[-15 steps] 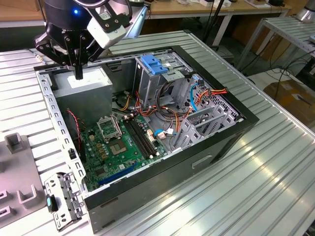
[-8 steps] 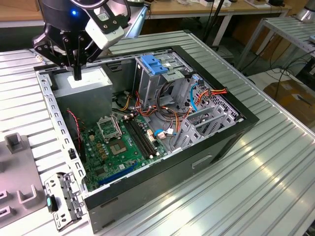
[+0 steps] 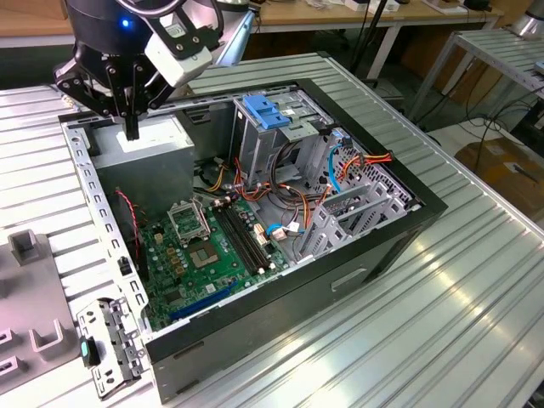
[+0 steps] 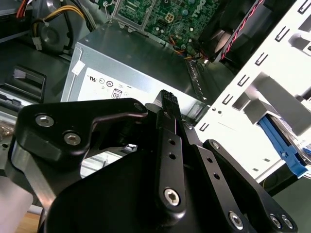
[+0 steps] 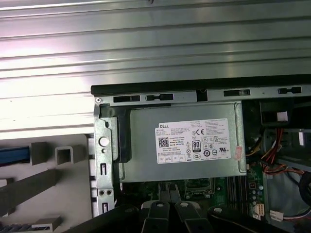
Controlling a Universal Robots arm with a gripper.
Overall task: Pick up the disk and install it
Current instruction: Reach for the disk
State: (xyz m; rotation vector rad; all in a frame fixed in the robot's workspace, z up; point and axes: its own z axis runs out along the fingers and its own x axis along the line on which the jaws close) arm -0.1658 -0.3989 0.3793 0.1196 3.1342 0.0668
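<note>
metal table [image 3: 442, 280] is bearing the open case [image 3: 280, 297]; gripper [image 3: 132, 134] is hovering above the far power supply [image 5: 141, 141], pinched narrow, empty, presumably in transit

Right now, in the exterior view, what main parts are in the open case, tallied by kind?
Power-supply box: 1
Motherboard: 1
Drive cage: 1
Blue bracket on top of the cage: 1
Total: 4
</note>
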